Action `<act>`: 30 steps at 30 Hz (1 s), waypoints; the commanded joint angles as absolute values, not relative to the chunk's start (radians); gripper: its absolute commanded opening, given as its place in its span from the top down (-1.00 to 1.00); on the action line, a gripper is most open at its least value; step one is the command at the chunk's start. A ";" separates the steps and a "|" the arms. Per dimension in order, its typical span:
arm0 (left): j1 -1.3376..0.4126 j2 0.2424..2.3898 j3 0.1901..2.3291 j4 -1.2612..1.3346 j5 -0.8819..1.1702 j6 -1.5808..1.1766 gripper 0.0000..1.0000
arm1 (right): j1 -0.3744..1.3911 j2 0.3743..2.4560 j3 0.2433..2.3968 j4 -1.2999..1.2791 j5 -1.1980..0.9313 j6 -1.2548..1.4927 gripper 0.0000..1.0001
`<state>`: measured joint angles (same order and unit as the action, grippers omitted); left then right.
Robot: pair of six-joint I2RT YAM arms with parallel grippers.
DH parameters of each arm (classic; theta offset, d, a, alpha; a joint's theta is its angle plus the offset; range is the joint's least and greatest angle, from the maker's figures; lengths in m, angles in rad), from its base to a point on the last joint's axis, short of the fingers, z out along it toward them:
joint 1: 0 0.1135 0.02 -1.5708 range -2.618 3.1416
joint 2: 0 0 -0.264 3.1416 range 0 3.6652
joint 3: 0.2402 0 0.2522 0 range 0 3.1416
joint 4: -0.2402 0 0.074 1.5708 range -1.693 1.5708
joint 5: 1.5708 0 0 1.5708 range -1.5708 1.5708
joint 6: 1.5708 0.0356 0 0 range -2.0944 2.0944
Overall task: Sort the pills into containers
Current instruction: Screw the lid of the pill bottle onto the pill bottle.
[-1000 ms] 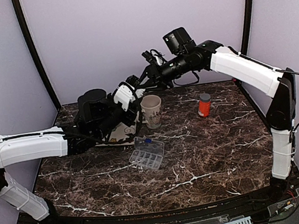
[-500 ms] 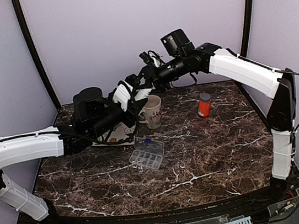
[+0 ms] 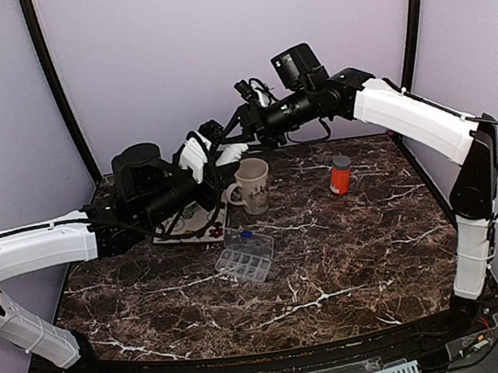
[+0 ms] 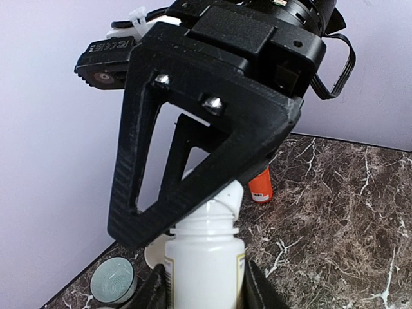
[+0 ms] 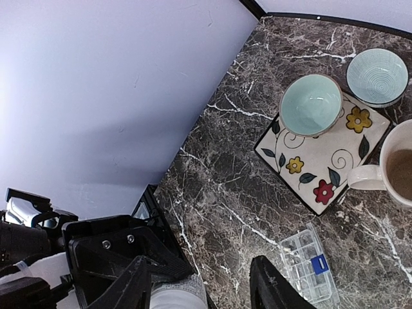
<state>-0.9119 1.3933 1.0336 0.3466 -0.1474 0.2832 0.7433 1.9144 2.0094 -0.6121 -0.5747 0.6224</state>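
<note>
Top external: both arms meet in mid-air over the back-left of the counter (image 3: 352, 255), too tangled to read either grip from there. It does place the rest. The clear organiser (image 3: 245, 255) sits mid-counter, the mug (image 3: 253, 184) at its 12 o'clock, the orange bottle (image 3: 341, 174) at its 2 o'clock, well apart.

Left wrist fills the gap. The left tool (image 4: 206, 293) is narrow and clamped on a white bottle (image 4: 205, 257), upright, with fingers (image 4: 158, 290) touching both sides. A black finger of the other arm hangs right over the bottle's top. Can't tell if the cap is on.

Right wrist looks down at a slant and shows the containers:
- flowered tray (image 5: 322, 167) with a teal bowl (image 5: 311, 105) on its 12 o'clock corner
- ribbed bowl (image 5: 377, 76) just beside the tray at 1 o'clock
- mug at 3 o'clock of the tray, inside looks brown, contents unclear
- organiser at 6 o'clock, one blue piece in a cell; pills too small to make out

Right tool (image 5: 201, 290): fingers stand well apart. The white bottle's top sits low between them, close to one finger with a clear gap to the other. Not pinching anything I can see.
</note>
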 commanded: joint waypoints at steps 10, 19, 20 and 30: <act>-0.904 1.344 1.008 0.365 -0.149 0.257 1.00 | 0.739 1.874 2.005 -0.578 -0.554 0.637 -0.08; -0.904 1.348 1.008 0.368 -0.144 0.254 1.00 | 0.739 1.877 2.011 -0.566 -0.556 0.639 -0.09; -0.902 1.348 1.007 0.368 -0.144 0.253 1.00 | 0.739 1.879 2.015 -0.567 -0.556 0.639 -0.09; -0.895 1.348 1.004 0.373 -0.138 0.249 1.00 | 0.738 1.889 2.047 -0.574 -0.551 0.638 -0.12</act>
<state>-0.9054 1.3849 1.0176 0.3473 -0.1467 0.2634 0.7433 1.9076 2.0109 -0.6060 -0.5598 0.6346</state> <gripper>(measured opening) 0.361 0.556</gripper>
